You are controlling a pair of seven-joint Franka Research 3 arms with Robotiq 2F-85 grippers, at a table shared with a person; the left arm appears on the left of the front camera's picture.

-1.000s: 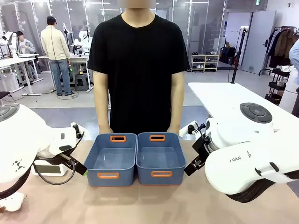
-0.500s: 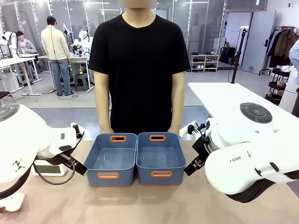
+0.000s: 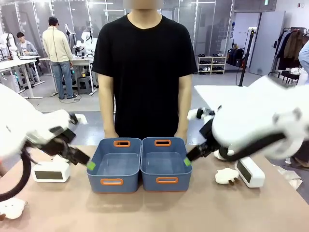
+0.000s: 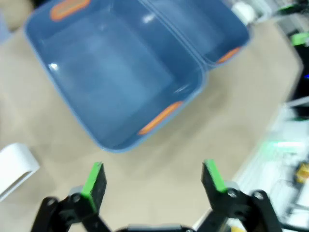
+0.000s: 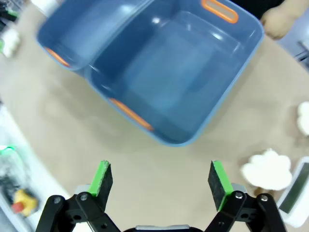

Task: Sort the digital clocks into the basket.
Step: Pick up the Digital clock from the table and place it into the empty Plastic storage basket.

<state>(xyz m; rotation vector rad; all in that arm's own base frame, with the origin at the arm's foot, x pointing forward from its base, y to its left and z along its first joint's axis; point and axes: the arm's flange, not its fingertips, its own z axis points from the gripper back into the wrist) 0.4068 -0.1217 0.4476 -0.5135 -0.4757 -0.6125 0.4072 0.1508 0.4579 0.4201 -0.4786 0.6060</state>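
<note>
Both pincers are held apart, empty. Left pincer [image 4: 154, 176] is seen over the bench [image 4: 193, 140] by left basket [image 4: 120, 72], right pincer [image 5: 161, 176] by right basket [image 5: 183, 82]. In the front view, left clock [image 3: 50, 171] is seen on the bench left of both baskets. Right clock [image 3: 250, 171] is seen right of them, beside plush toy [image 3: 226, 175].

1. The left basket [image 3: 126, 184] and right basket [image 3: 150, 183] sit touching, mid-table, before a standing person [image 3: 144, 72].
2. 1 digital clock [image 3: 50, 171] lies left of them; the other clock [image 3: 250, 172] lies right, just beside a plush toy [image 3: 226, 176].
3. The left gripper [image 3: 90, 165] hangs by the left basket's outer wall, the right gripper [image 3: 187, 162] by the right basket's outer wall.
</note>
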